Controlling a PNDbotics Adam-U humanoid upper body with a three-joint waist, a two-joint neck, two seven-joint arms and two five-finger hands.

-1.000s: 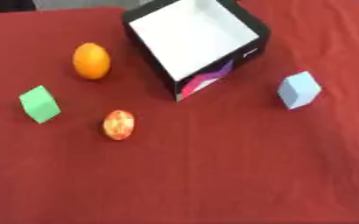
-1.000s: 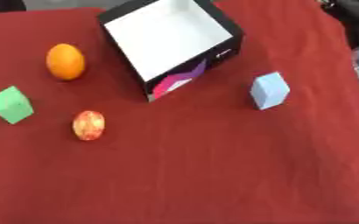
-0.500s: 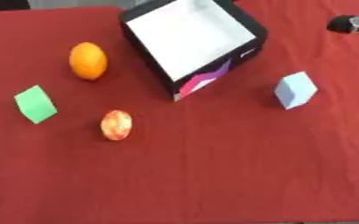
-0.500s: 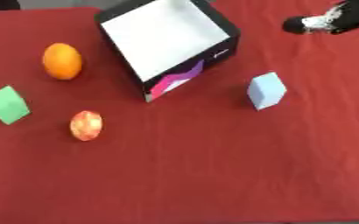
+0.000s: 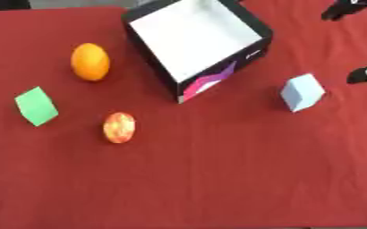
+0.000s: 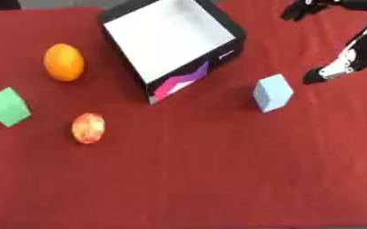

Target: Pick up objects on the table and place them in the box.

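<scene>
A red cloth (image 6: 218, 179) covers the table. At about 12 o'clock stands the box (image 6: 171, 42), black outside with a white interior, open at the top, nothing in it, a pink and purple mark on its near wall. At 10 o'clock, just left of the box, lies an orange (image 6: 64, 61). At 9 o'clock sits a green cube (image 6: 8, 107), tilted, and near it toward the centre a red-orange apple-like fruit (image 6: 88, 128). At 2 o'clock, right of the box and apart from it, stands a pale blue cube (image 6: 273, 92).

The right hand (image 6: 345, 60) comes in from the upper right at 2 o'clock, fingers spread wide and holding nothing; one fingertip points down toward the blue cube without touching it. Nothing lies between the hand and that cube. The box's right corner is the nearest thing to the cube. The left hand shows in neither view.
</scene>
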